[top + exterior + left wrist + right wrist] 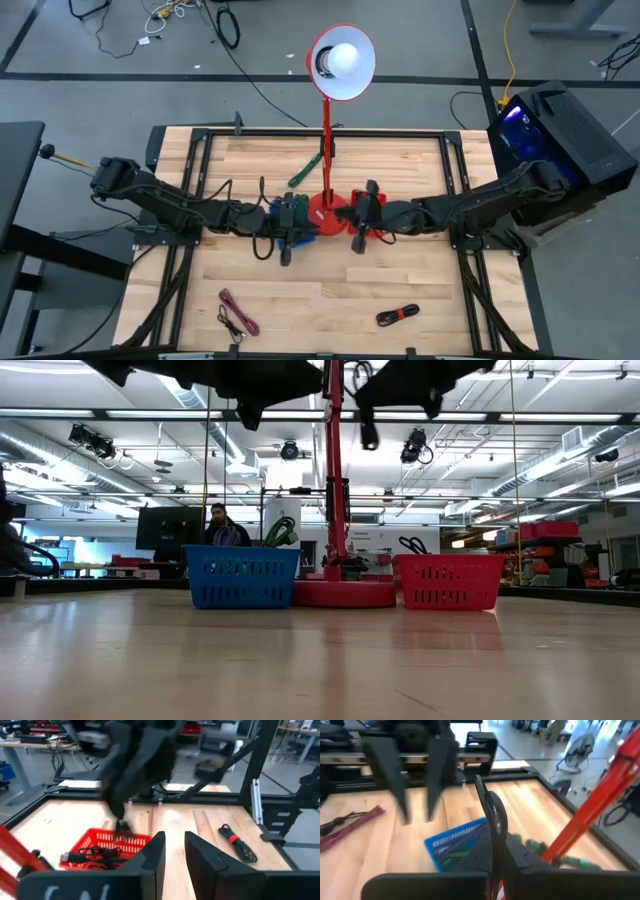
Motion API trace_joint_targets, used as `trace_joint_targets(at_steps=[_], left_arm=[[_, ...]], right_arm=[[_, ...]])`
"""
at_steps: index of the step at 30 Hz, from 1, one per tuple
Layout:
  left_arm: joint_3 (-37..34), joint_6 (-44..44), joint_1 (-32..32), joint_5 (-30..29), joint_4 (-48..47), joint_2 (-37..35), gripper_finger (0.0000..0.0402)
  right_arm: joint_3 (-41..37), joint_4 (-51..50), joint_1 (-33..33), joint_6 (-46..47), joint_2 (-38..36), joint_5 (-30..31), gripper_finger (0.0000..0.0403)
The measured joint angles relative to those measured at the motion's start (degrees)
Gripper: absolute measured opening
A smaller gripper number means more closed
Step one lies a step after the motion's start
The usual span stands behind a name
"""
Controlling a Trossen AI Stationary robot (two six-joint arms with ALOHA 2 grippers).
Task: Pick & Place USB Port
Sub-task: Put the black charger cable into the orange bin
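usb cable (492,820) pinched in right end effector (495,870) | left end effector (172,857) parted

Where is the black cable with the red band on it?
In the high view, the black cable lies on the table's front part, on the right arm's side, in front of the red basket and away from the purple cable.

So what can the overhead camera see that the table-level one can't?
Only the high view shows the loose cables on the wood: a maroon cable and a black cable, plus both whole arms. Only the low view shows the room behind, with a person at a monitor. Both show the red lamp, blue basket and red basket.
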Motion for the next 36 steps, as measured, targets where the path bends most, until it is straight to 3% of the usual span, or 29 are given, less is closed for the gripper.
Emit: trace_joint_targets(at_steps=[11,26,29,36], left_arm=[[0.0,-0.4,-0.1,-0.3,-7.7,-3.4,0.0078],[0.0,-1.0,0.0,-3.0,-12.5,-3.4,0.0076],[0.0,-1.0,0.0,-3.1,-12.5,-3.4,0.0076],[0.0,-1.0,0.0,-3.1,-12.7,-3.4,0.0076]], right_arm=[[-1.0,-24.7,3.2,23.3,-1.6,11.8,0.0008],[-17.3,-14.4,2.2,42.8,-1.6,12.2,0.0009],[-18.5,-13.0,2.2,43.1,-1.6,12.8,0.0036],[-19.0,-12.2,1.4,43.4,-1.6,12.7,0.0145]])
